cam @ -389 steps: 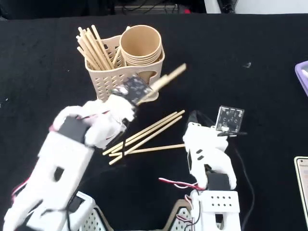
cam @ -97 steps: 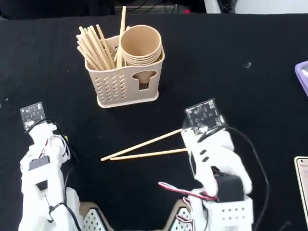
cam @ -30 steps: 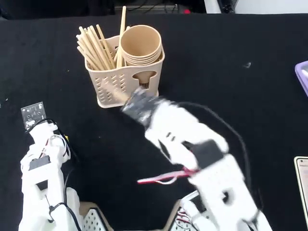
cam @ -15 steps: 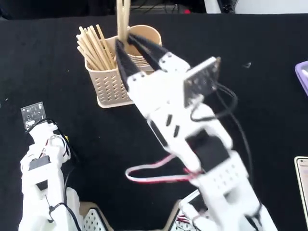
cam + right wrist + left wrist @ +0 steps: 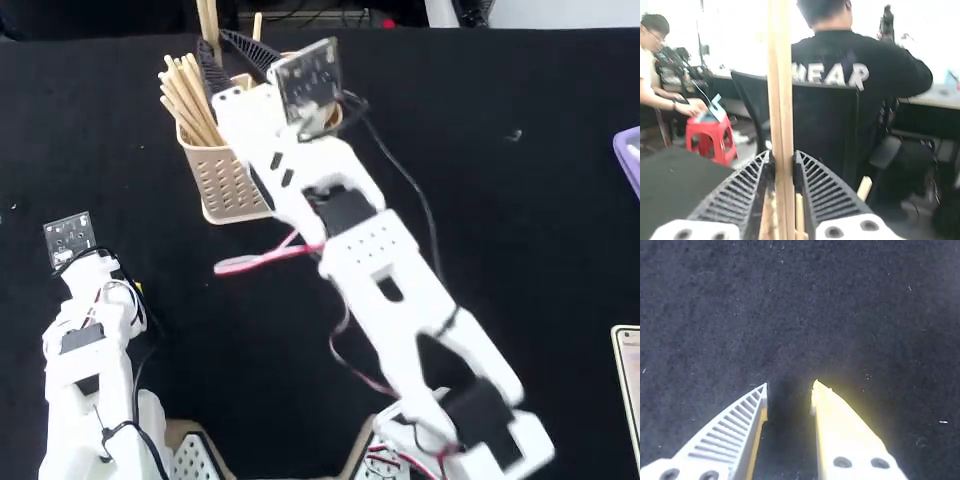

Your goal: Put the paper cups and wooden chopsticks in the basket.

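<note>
Table (image 5: 520,220), black, carries everything you see. Your right arm (image 5: 370,250) stretches over the basket (image 5: 225,180), and the right gripper (image 5: 782,156) is clenched on two upright chopsticks (image 5: 780,75) above the side of the basket where a bundle (image 5: 185,95) of sticks leans. Well apart from the basket, your left gripper (image 5: 789,387) hangs over bare cloth, jaws slightly parted, grasping nothing.
</note>
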Tool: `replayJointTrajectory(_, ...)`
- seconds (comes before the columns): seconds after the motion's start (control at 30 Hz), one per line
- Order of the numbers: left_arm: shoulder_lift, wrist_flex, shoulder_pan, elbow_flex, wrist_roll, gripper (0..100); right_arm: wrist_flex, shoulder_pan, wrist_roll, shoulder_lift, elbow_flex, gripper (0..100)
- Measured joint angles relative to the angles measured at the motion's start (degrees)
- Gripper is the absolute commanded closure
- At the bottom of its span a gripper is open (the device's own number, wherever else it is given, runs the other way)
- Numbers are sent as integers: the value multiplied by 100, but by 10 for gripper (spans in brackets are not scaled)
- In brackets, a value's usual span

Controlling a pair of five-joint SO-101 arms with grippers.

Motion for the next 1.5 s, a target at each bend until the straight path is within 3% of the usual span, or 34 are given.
replayJointTrajectory(0.23, 0, 0, 0, 0, 0, 852, 545, 53, 0, 193, -255, 770)
replayJointTrajectory(0.63, 0, 0, 0, 0, 0, 852, 2998, -62, 0, -905, -2505, 838)
replayJointTrajectory(0.73, 0, 0, 0, 0, 0, 852, 4026, -44, 0, -1591, -3068, 979)
replayJointTrajectory(0.9, 0, 0, 0, 0, 0, 852, 6233, -35, 18, -2919, -3235, 936)
replayJointTrajectory(1.03, 0, 0, 0, 0, 0, 859, 7200, 273, 18, -3965, -2655, 942)
replayJointTrajectory(1.13, 0, 220, 0, 0, 0, 961, 7596, 475, 18, -4730, -1723, 942)
replayJointTrajectory(1.37, -756, 1960, 0, -352, -220, 946, 7587, 1538, 18, -6884, 1697, 939)
replayJointTrajectory(1.5, -1732, 2752, 0, -396, -220, 946, 7376, 1758, 18, -8589, 3446, 938)
